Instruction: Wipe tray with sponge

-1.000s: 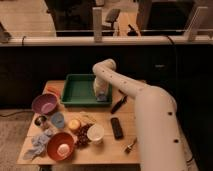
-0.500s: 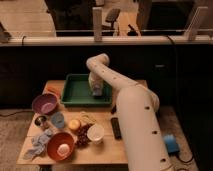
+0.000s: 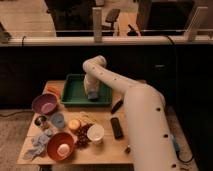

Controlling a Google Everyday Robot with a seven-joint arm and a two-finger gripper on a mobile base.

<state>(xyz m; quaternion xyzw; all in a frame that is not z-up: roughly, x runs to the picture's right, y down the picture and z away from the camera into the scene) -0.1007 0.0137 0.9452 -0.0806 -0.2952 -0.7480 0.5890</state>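
A green tray (image 3: pixel 74 91) lies at the back of the wooden table. My white arm reaches over it from the right. The gripper (image 3: pixel 92 93) points down inside the tray, near its right half. A light blue-grey sponge (image 3: pixel 93 96) sits under the gripper tip on the tray floor, touching it.
A purple bowl (image 3: pixel 44 104), an orange bowl (image 3: pixel 60 146), a white cup (image 3: pixel 95 133), a blue cup (image 3: pixel 58 120), grapes (image 3: pixel 81 134), an orange fruit (image 3: pixel 74 124), a blue cloth (image 3: pixel 38 145), a black remote (image 3: pixel 116 127) and a dark tool (image 3: pixel 117 106) lie on the table (image 3: pixel 105 150).
The gripper has shifted leftward across the tray with the sponge under it. The arm has swung further over the table.
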